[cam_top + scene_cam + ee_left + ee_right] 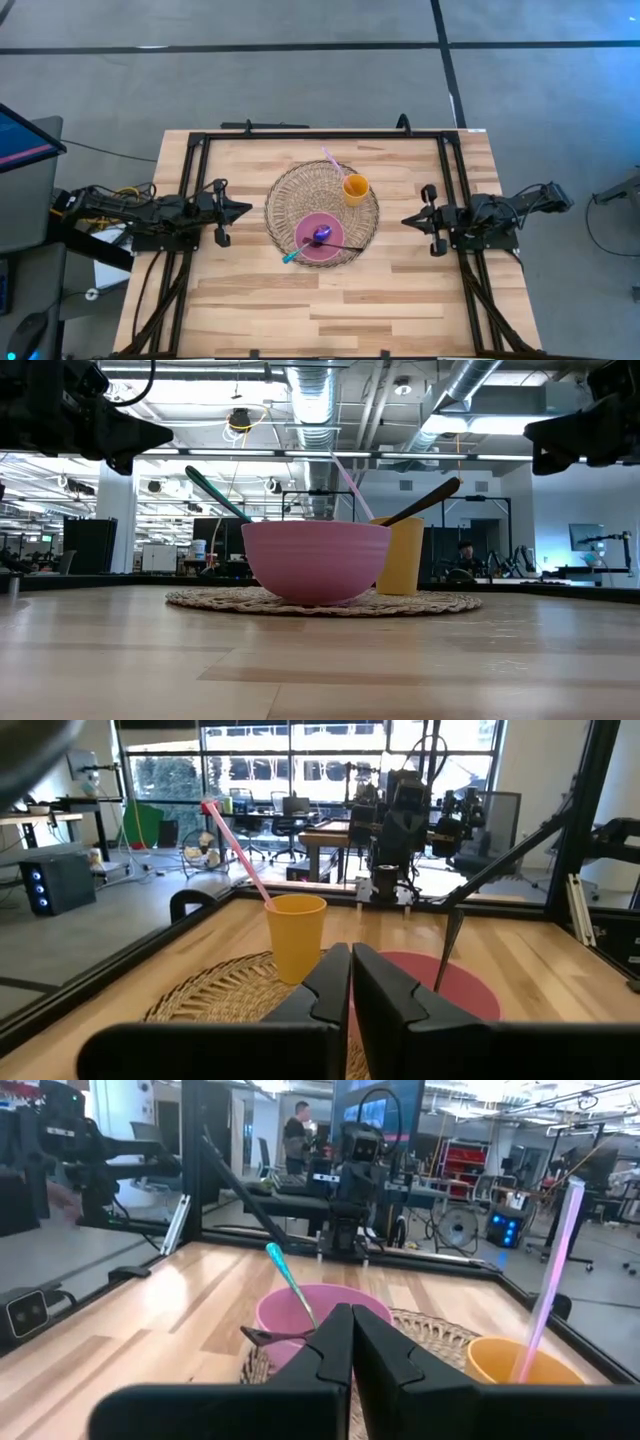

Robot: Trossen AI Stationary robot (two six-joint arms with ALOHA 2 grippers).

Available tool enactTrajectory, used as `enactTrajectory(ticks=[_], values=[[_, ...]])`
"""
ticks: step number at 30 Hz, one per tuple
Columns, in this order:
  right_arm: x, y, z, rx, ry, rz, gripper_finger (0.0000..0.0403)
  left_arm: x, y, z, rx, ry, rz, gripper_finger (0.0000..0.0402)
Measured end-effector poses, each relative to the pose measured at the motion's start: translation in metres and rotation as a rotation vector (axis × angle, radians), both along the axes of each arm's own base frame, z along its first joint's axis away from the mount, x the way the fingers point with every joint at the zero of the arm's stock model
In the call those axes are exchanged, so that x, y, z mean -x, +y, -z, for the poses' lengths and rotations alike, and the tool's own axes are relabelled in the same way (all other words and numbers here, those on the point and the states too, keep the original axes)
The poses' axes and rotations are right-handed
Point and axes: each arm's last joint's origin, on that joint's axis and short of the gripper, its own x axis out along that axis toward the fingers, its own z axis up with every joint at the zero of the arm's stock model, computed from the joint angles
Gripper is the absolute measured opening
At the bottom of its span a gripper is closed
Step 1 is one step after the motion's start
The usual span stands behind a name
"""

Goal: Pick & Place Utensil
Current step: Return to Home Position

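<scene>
A pink bowl (322,237) stands on a round woven mat (290,195) in the middle of the table. A teal-handled utensil (291,256) and a dark-handled utensil (348,245) lean in the bowl, their handles over its rim. A yellow cup (355,188) with a pink straw (331,160) stands on the mat's far right part. My left gripper (246,210) is shut and empty, left of the mat, above the table. My right gripper (406,220) is shut and empty, right of the mat.
A black metal frame (320,133) runs along the table's far edge and both sides. Bare wood lies between the mat and the near edge (320,310). A person (297,1120) stands in the room beyond the table.
</scene>
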Motion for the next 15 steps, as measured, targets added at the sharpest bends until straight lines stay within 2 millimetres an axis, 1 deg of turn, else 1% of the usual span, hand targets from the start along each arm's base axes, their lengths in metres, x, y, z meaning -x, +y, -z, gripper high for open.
enactTrajectory(ticks=[15], values=[[-0.0005, 0.0001, 0.0006, 0.002, 0.007, 0.002, 0.0001, 0.0002, 0.0, -0.0007, 0.002, -0.007, 0.0, 0.0017]])
